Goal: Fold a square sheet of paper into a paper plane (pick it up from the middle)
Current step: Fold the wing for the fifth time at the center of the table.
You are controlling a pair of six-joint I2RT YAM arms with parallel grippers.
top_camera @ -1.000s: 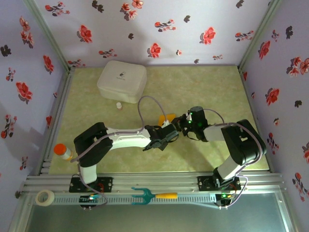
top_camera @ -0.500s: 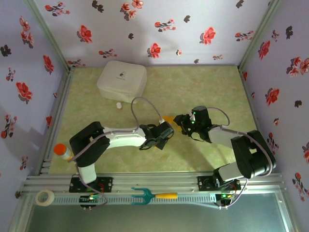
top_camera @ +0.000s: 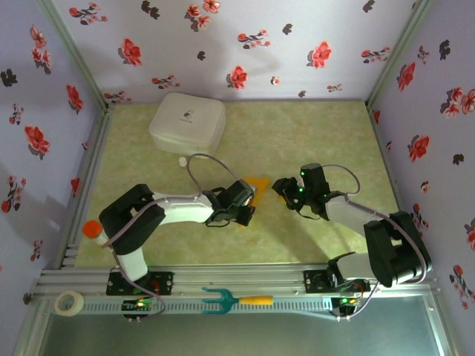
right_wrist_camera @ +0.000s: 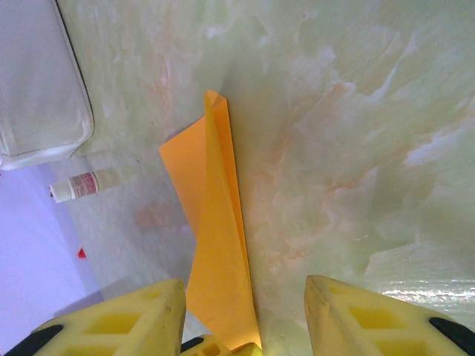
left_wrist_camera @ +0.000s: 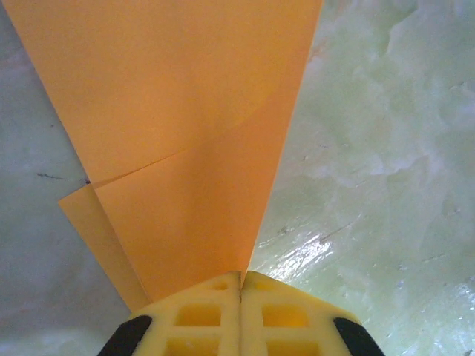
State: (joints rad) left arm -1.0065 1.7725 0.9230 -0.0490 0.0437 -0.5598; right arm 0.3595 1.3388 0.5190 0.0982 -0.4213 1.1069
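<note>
Orange paper plane [left_wrist_camera: 178,111]; case [top_camera: 187,122] logo illeg.

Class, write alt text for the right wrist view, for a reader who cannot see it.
An orange folded paper plane stretches away from the camera over a pale green marbled table, its near end at the closed yellow left pincer. A white box and a small bottle lie at the upper left.
</note>
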